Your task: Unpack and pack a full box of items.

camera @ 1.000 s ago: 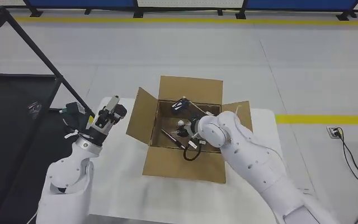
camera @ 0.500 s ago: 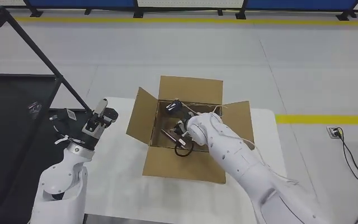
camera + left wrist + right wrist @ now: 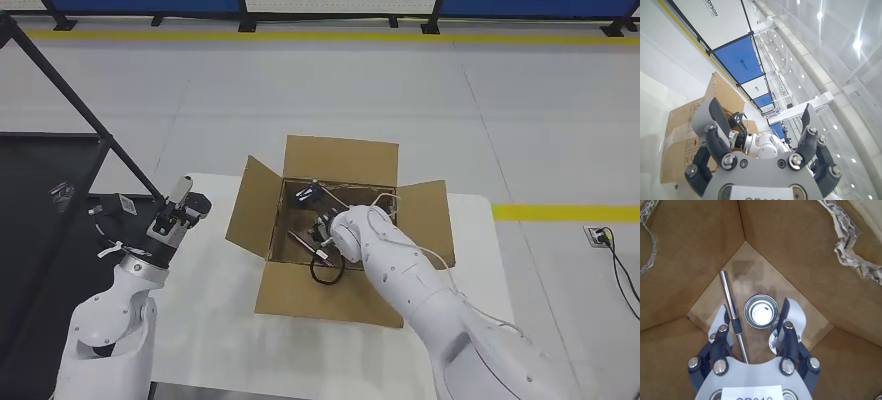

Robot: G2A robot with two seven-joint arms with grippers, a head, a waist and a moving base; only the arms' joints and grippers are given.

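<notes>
**Though both grippers stand empty, the box is still stocked**

The box sits mid-surface. Inside it, the right gripper, fingers apart, hangs over what looks like an upright can beside a metal rod. The left gripper, fingers apart, hangs near the surface's far left corner.

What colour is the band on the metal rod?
Black band on a silver rod; right wrist view.

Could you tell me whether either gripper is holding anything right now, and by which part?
Nothing is held. The right gripper hangs open inside the box over a can; the left gripper is open too.
</notes>
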